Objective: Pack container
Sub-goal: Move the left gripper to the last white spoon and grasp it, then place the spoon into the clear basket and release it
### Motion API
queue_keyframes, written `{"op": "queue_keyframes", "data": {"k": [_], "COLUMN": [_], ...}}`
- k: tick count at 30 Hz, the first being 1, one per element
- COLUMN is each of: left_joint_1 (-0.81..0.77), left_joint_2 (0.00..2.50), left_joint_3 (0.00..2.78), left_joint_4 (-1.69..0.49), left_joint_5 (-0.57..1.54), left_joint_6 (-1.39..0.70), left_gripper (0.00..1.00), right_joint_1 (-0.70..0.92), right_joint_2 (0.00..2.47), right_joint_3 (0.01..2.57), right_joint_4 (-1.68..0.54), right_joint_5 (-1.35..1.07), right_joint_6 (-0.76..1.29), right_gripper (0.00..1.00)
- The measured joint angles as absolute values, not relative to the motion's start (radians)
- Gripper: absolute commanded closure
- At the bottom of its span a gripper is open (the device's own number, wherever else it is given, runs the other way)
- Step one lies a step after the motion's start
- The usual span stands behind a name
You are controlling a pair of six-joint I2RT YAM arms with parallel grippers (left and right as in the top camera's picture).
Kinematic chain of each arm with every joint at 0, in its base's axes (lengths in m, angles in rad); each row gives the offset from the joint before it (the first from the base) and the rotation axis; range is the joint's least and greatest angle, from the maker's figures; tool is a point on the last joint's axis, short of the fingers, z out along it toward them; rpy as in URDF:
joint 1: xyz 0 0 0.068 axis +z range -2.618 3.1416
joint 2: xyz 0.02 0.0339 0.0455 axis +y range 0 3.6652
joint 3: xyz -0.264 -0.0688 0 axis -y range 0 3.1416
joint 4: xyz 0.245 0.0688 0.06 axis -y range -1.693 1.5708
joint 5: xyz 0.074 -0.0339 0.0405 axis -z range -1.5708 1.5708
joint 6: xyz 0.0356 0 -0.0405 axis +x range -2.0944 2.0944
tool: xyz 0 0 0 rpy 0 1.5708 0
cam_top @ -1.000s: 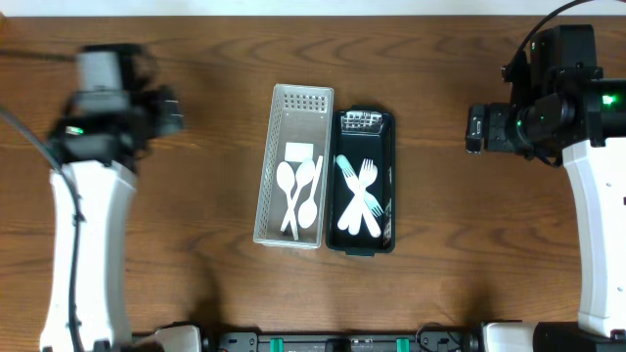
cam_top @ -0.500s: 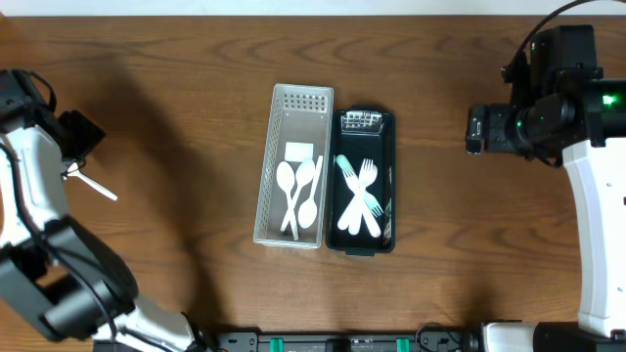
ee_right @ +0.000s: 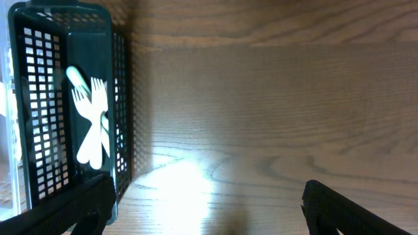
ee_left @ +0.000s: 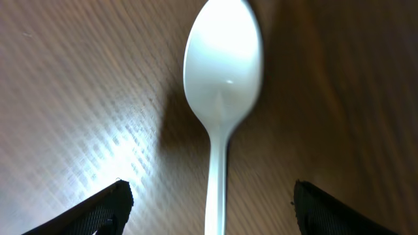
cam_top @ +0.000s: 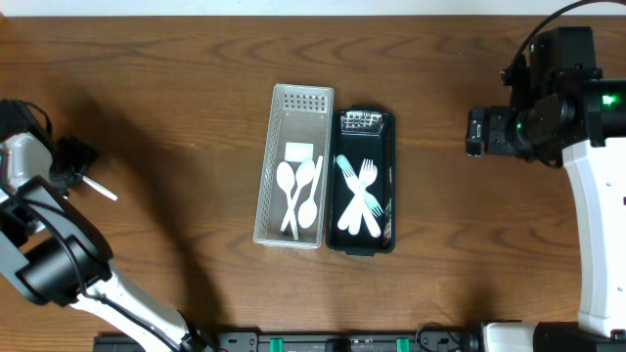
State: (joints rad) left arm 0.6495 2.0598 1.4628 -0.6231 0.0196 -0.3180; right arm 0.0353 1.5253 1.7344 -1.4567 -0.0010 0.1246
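White plastic spoon (ee_left: 222, 98) lies loose on the worktop (cam_top: 196, 98) near its far left edge, well apart from the pale basket (cam_top: 265, 196) holding the other spoons and the black basket (cam_top: 390, 196) of forks. The left pincer (ee_left: 210, 203) hangs over the handle, fingers spread either side, gripping nothing. The step in hand looks like the pickup: lower, centre on the handle, close, then carry it to the pale basket. The right pincer (ee_right: 209, 205), spread wide and empty, hovers right of the black basket.
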Motion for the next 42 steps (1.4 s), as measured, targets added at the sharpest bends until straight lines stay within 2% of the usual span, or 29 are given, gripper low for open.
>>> {"op": "queue_keyframes", "data": {"k": [7,9,12,17,20,24,36,42], "left_joint_1": [0.653,0.653,0.654,0.656,0.657,0.657,0.641,0.552], "left_joint_2": [2.115,2.117,2.12,2.121,2.121,2.121,2.103,1.936], "left_joint_3": [1.463,1.464,1.465,1.465,1.465,1.466,1.467,1.446], "left_joint_4": [-0.601,-0.601,-0.599,-0.598,-0.599,-0.602,-0.686,-0.759], "left_joint_5": [0.015,0.012,0.0,-0.003,-0.004,-0.002,0.001,0.013], "left_joint_6": [-0.318,-0.319,-0.315,-0.319,-0.32,-0.318,-0.322,-0.327], "left_gripper": [0.2,0.32,0.65,0.85,0.92,0.94,0.94,0.94], "right_joint_1": [0.035,0.035,0.035,0.035,0.035,0.035,0.035,0.035], "right_joint_2": [1.525,1.525,1.525,1.525,1.525,1.525,1.525,1.525], "right_joint_3": [1.734,1.734,1.734,1.734,1.733,1.733,1.733,1.733], "right_joint_4": [-1.462,-1.462,-1.462,-1.462,-1.462,-1.462,-1.426,-1.375], "right_joint_5": [-0.001,-0.001,-0.001,-0.001,-0.001,-0.001,-0.001,-0.001], "right_joint_6": [0.125,0.125,0.125,0.125,0.125,0.125,0.124,0.119], "right_gripper": [0.06,0.06,0.06,0.06,0.06,0.06,0.06,0.06]}}
